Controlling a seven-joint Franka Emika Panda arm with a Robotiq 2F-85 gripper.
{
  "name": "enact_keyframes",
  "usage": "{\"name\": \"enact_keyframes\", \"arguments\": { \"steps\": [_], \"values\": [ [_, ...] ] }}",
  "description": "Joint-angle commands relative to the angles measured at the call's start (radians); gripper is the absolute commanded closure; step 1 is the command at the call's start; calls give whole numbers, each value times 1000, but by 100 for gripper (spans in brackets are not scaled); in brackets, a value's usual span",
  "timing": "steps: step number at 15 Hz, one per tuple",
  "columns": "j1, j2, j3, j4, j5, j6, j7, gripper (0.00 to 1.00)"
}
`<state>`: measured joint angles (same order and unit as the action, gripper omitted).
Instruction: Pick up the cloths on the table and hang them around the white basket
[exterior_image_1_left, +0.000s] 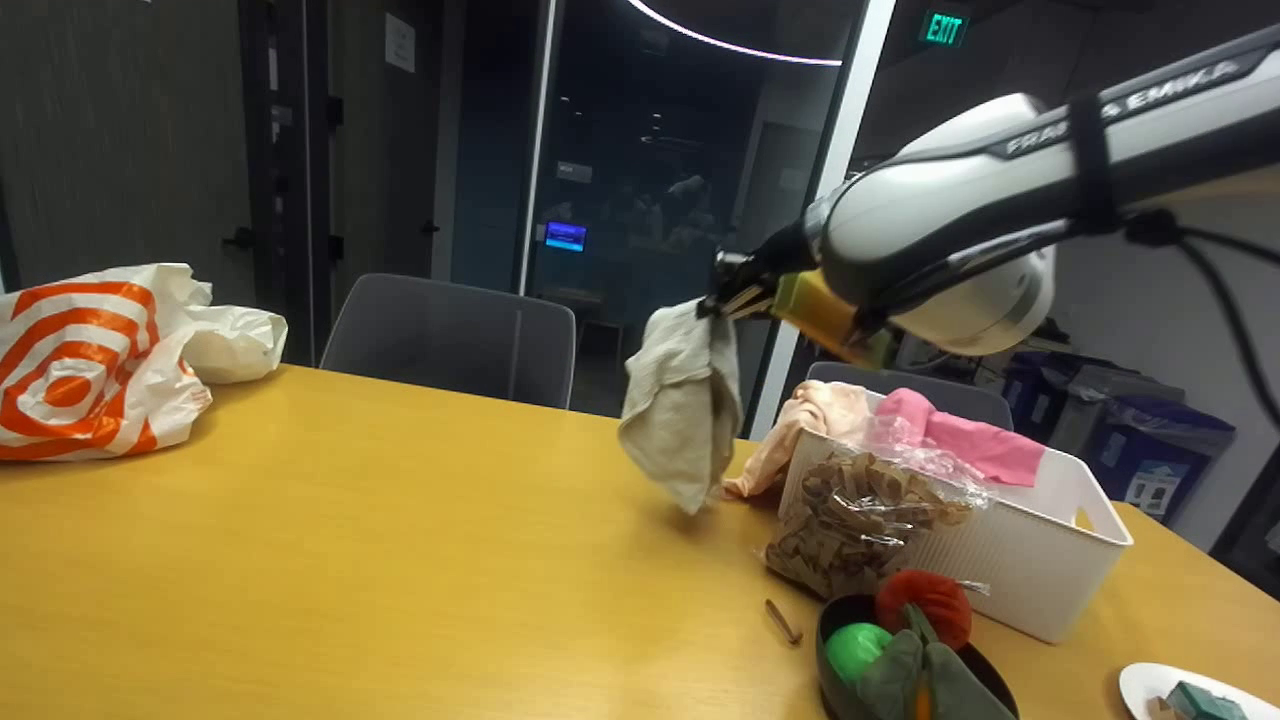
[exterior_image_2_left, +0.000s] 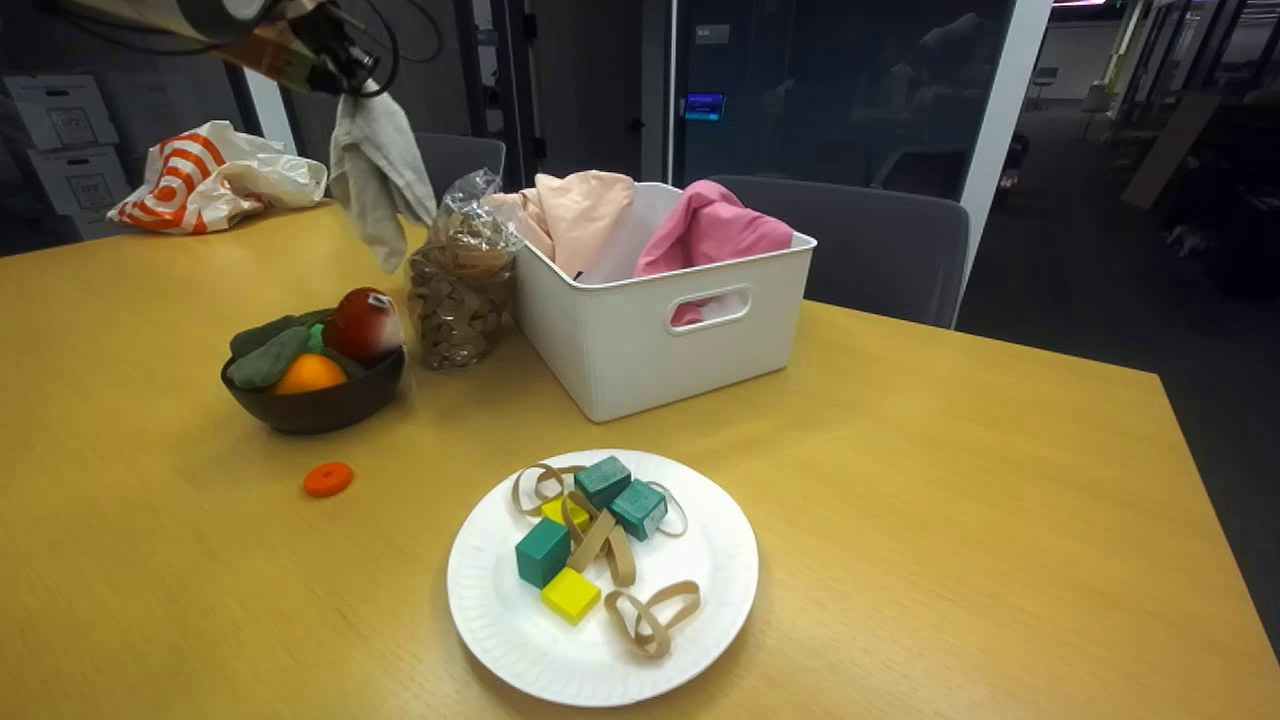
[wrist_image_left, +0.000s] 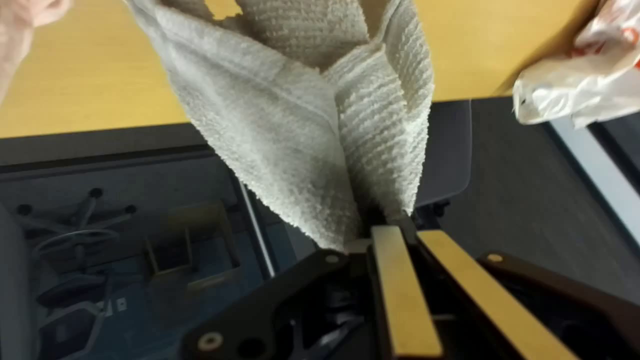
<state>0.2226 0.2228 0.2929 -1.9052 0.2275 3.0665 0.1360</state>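
Observation:
My gripper (exterior_image_1_left: 712, 306) is shut on the top of a beige-grey cloth (exterior_image_1_left: 680, 400), which hangs down to just above the table, near the white basket (exterior_image_1_left: 1050, 560). In an exterior view the gripper (exterior_image_2_left: 358, 88) and cloth (exterior_image_2_left: 375, 170) are beyond the bowl. In the wrist view the cloth (wrist_image_left: 300, 125) spreads out from the closed fingertips (wrist_image_left: 382, 232). A peach cloth (exterior_image_1_left: 825, 410) hangs over one end of the basket (exterior_image_2_left: 680, 355) and also shows there (exterior_image_2_left: 580, 215). A pink cloth (exterior_image_1_left: 965, 440) lies over the far long rim, seen too in an exterior view (exterior_image_2_left: 715, 235).
A clear bag of brown paper strips (exterior_image_1_left: 860, 510) stands against the basket's side. A dark bowl (exterior_image_2_left: 320, 405) of toy produce, an orange disc (exterior_image_2_left: 328, 479) and a white plate (exterior_image_2_left: 700, 620) with blocks and bands are nearby. A white-and-orange plastic bag (exterior_image_1_left: 90, 370) lies at the far end.

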Motion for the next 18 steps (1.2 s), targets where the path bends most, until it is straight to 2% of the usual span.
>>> {"name": "enact_keyframes", "arguments": {
  "steps": [1,8,16,18],
  "values": [
    [-62,-147,-15,-81,96,46,46,98],
    [-169,-235,-113,-93,260,54,124,98],
    [-256,-261,-193,-130,548,107,160,97],
    [-266,-254,-204,-150,555,66,153,97]
  ]
}}
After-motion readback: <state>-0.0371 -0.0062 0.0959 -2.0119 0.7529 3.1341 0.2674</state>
